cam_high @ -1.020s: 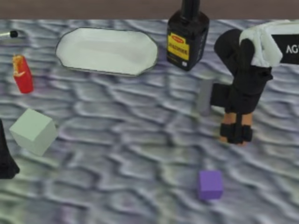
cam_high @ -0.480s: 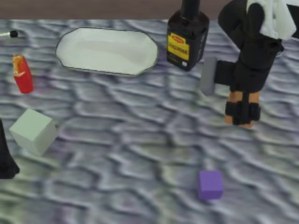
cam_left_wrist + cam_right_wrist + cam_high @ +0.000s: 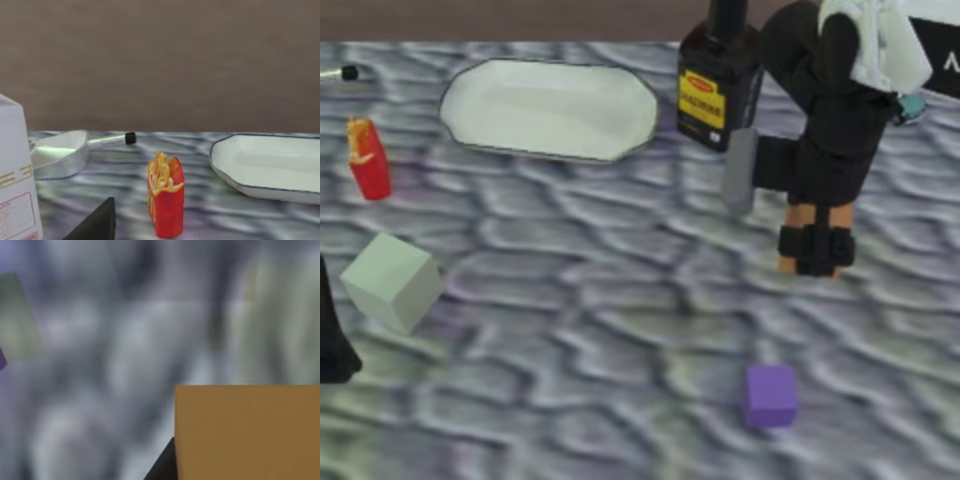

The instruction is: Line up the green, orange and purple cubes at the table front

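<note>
purple cube (image 3: pixel 770 396) sits alone at approx 5 o'clock near table (image 3: pixel 600 330) front, green cube (image 3: pixel 391 281) far off at 9 o'clock, so no line yet. right gripper (image 3: pixel 811 262) at approx 2 o'clock is clamped on orange cube (image 3: pixel 811 241), up off the surface; that one still needs setting down, green still needs moving. left gripper (image 3: pixel 332 345) parked at 8 o'clock edge, fingers can't tell. only the right wrist view shows orange cube face close up; only the left wrist view shows fries box (image 3: pixel 165 194) front and tray (image 3: pixel 265 165) side-on.
</note>
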